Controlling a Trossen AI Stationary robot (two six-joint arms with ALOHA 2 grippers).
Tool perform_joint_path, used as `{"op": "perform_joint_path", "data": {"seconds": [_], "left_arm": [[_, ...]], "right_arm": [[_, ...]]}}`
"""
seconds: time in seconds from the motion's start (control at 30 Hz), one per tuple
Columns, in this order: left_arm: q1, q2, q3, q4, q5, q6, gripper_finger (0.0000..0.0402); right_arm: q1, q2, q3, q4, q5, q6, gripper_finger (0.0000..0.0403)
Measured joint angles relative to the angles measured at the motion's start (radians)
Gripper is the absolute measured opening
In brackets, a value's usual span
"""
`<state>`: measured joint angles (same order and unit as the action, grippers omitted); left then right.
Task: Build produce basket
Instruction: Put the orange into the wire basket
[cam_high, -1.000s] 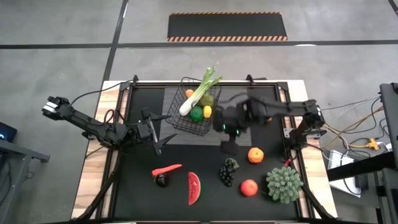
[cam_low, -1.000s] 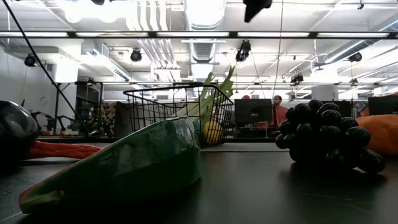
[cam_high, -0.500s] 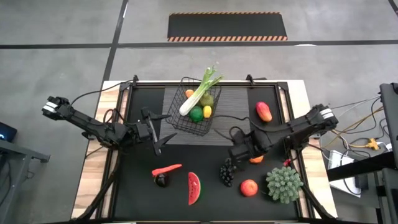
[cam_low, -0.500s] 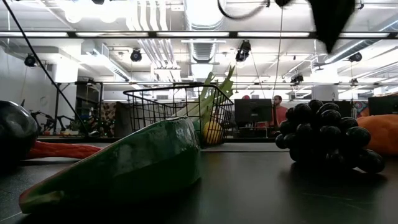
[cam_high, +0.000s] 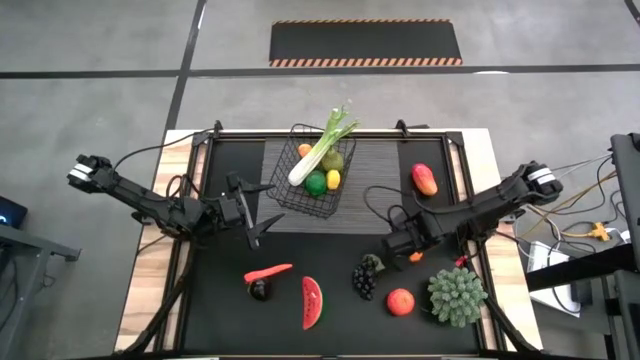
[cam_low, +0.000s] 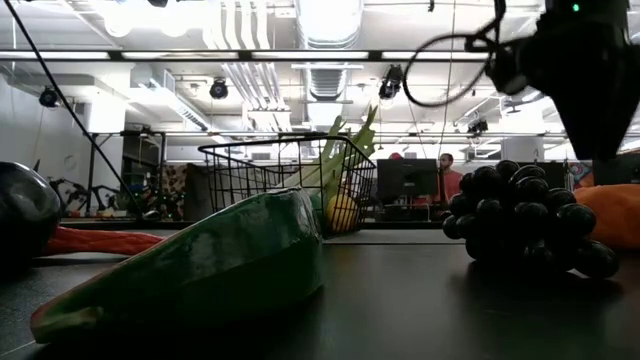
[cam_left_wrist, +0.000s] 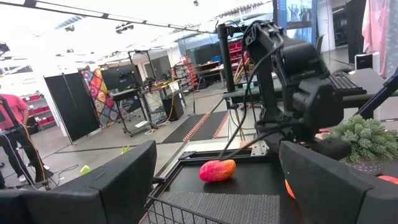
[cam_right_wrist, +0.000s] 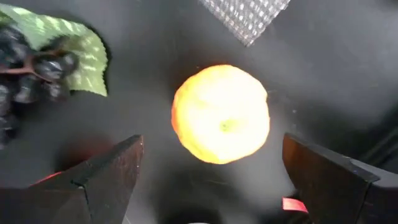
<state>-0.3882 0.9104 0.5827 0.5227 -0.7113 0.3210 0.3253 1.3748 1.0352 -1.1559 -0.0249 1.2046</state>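
Black table (cam_high: 230, 290), orange (cam_right_wrist: 221, 114) between right gripper's (cam_right_wrist: 211, 180) spread fingers (cam_right_wrist: 106, 177)

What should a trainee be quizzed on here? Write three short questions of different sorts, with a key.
1. True or false: the right gripper is shut on the round orange fruit.
2. What sticks out of the black wire-mesh basket? A: long green leek. B: red chili. C: watermelon slice.
3. Fill in: the gripper open beside the basket, holding nothing, is the ___ one.
Key: 1 false, its fingers stand open either side of the fruit; 2 A; 3 left gripper.
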Motion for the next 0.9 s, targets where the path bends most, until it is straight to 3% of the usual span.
{"op": "perform_joint_path", "data": {"seconds": [0.5,0.77,0.9], "left_arm": [[0.0,0.0,0.0,0.0,0.0,0.001,0.0322],[0.0,0.0,0.0,0.0,0.0,0.001,0.0322],[0.0,0.0,0.0,0.0,0.0,0.001,0.0322]], "right_arm": [[-0.003,-0.002,-0.17,0.154,-0.002,-0.038,0.0361],[-0.003,-0.004,-0.173,0.156,0.0,-0.037,0.0282],[-0.008,-0.016,-0.163,0.133,-0.002,-0.05,0.0266]]}}
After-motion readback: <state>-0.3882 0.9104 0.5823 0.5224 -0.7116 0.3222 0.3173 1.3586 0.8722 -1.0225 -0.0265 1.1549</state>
